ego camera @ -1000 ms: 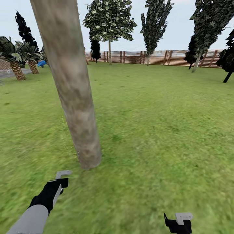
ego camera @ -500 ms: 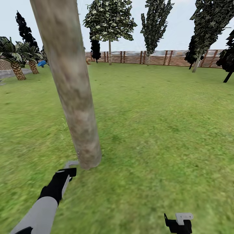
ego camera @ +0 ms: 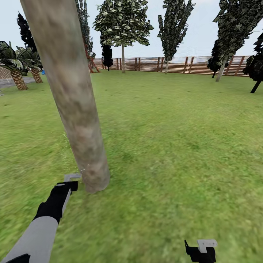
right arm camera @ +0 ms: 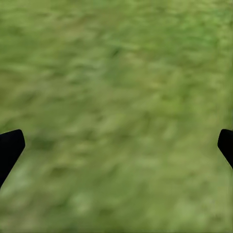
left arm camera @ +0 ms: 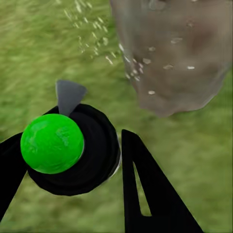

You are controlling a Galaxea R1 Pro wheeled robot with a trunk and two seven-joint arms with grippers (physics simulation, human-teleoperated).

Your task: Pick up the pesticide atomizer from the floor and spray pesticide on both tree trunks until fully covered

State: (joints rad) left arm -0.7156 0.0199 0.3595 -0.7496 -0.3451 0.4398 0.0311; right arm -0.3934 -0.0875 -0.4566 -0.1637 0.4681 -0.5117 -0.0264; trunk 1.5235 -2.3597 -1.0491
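Observation:
A thick, mottled grey-tan tree trunk rises from the lawn at the left of the head view. My left gripper reaches out low beside its base, just left of it. In the left wrist view this gripper is shut on the pesticide atomizer, a black body with a bright green round cap and a grey nozzle. The nozzle points toward the foot of the trunk, and pale droplets hang in the air and speckle the bark. My right gripper hangs open over bare grass.
Green lawn stretches to a brown slat fence at the back. Short palms stand far left. Thin-stemmed leafy and dark trees line the fence, with more at the right edge.
My left gripper with the atomizer has moved forward, nearer the trunk's base, then slightly left. The view has shifted a little, so the trunk sits further left. The right gripper is still.

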